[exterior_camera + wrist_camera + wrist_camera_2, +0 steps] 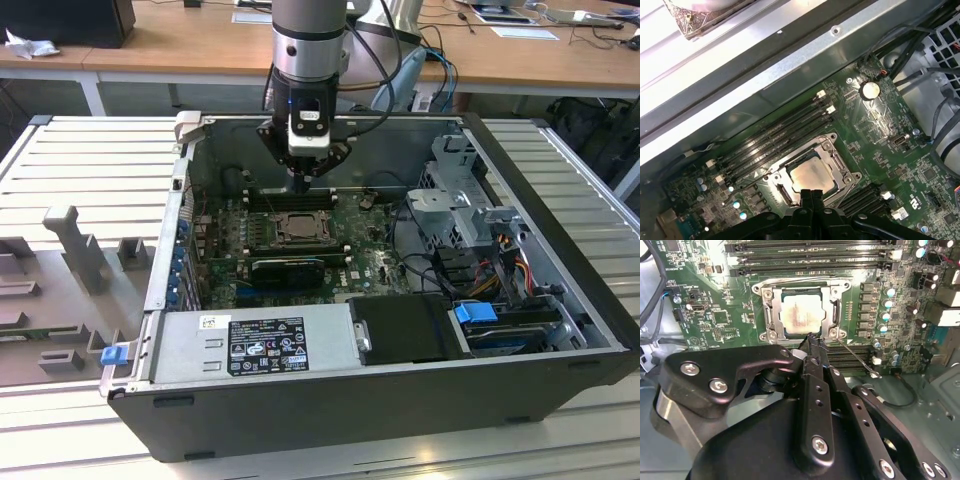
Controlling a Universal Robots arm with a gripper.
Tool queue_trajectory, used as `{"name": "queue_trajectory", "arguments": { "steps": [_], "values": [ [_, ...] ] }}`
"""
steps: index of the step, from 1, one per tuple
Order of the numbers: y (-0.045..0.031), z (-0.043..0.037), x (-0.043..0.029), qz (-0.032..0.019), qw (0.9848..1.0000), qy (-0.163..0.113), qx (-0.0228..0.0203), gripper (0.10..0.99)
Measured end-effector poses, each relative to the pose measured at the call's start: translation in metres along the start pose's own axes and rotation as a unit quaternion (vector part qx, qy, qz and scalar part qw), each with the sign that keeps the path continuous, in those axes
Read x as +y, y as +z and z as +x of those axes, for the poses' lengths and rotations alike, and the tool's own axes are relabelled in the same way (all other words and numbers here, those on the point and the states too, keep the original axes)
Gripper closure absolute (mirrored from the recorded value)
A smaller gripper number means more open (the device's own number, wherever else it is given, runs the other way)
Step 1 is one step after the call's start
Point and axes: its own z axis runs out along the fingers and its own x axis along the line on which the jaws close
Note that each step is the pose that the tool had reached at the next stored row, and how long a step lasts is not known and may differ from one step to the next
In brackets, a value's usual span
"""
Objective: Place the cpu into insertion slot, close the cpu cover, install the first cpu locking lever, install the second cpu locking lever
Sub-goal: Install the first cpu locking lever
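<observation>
**A:** Exterior view, entries?
**B:** Claw point(303, 180), on the arm, hung inside the open computer case point(400, 410), which stood on the slatted table point(90, 150). Its tips were just above the insertion slot point(270, 230).

**A:** Second wrist view?
**B:** Cpu point(800, 315), pale, lay flat in the slot. Cpu cover point(834, 310) was down over it, framing it. Claw fingers point(815, 390) were pressed together with nothing seen between them, tips at the slot's edge. One thin metal rod point(856, 359) slanted away from the slot's corner over the green board point(715, 315).

**A:** First wrist view?
**B:** Fingers were narrow, tips at the slot's rim; whether they touched it could not be told. The cpu sat in the slot. Black memory slots point(775, 135) ran just beside it.
</observation>
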Motion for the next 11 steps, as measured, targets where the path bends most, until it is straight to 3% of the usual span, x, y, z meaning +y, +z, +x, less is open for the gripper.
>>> {"name": "queue_trajectory", "arguments": {
  "steps": [5, 9, 11],
  "values": [
    [0.0, 0.0, 0.0, 0.0002, 0.9995, -0.031, 0.0008, 0.98],
    [0.0, 0.0, 0.0, 0.0005, 0.9968, -0.08, 0.0021, 0.98],
    [0.0, 0.0, 0.0, 0.0007, 0.9943, -0.107, 0.0027, 0.98]
  ]
}}
